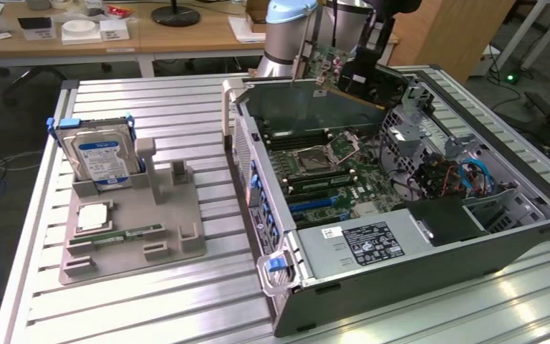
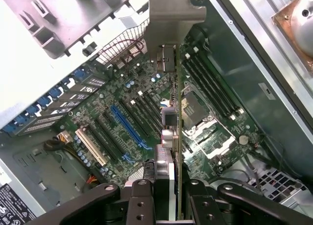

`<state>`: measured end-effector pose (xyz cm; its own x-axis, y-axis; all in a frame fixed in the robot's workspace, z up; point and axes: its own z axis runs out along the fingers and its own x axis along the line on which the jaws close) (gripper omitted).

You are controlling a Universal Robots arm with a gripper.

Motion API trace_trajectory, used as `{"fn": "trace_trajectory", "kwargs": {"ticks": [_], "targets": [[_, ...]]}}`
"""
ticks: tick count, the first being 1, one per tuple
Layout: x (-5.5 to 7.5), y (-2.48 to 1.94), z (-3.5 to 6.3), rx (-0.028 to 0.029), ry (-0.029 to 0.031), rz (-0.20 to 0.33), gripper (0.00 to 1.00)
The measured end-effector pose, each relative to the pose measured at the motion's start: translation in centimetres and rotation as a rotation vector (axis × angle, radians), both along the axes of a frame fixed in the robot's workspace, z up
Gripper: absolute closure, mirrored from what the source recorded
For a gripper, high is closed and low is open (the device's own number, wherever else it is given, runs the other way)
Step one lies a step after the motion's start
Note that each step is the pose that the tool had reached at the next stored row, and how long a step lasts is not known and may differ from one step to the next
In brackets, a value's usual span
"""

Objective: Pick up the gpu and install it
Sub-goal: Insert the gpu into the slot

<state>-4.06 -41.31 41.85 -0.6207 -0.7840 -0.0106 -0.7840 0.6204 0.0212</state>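
And here's the gripper point(image 2: 168, 188), jaws drawn in to a narrow gap and clamped on the gpu point(image 2: 172, 120). The two black fingers point(image 2: 141, 198) press one on each face of the card, so it's a firm pinch on its edge. In the wrist view the card is seen edge-on, running straight out from between the jaws, with its silvery end bracket point(image 2: 171, 19) at the far end. Under it lies the motherboard point(image 2: 117, 112) with its long blue slot point(image 2: 128, 126), and the card is clear of the board, not seated. In the exterior view, the gripper point(image 1: 354, 72) is up in the upper middle of the frame, holding the gpu point(image 1: 325, 61) tilted above the far rim of the open computer case point(image 1: 399, 261). Over on the exterior view's left, the grey holder point(image 1: 165, 215) sits on the slatted table point(image 1: 160, 308), carrying the upright hard drive point(image 1: 103, 156) and a green memory stick point(image 1: 122, 234), well apart from the arm.
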Motion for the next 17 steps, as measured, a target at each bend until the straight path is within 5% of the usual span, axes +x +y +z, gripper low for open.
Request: {"fn": "trace_trajectory", "kwargs": {"ticks": [17], "targets": [[0.0, 0.0, 0.0, 0.0, 0.0, 0.106, 0.72]]}}
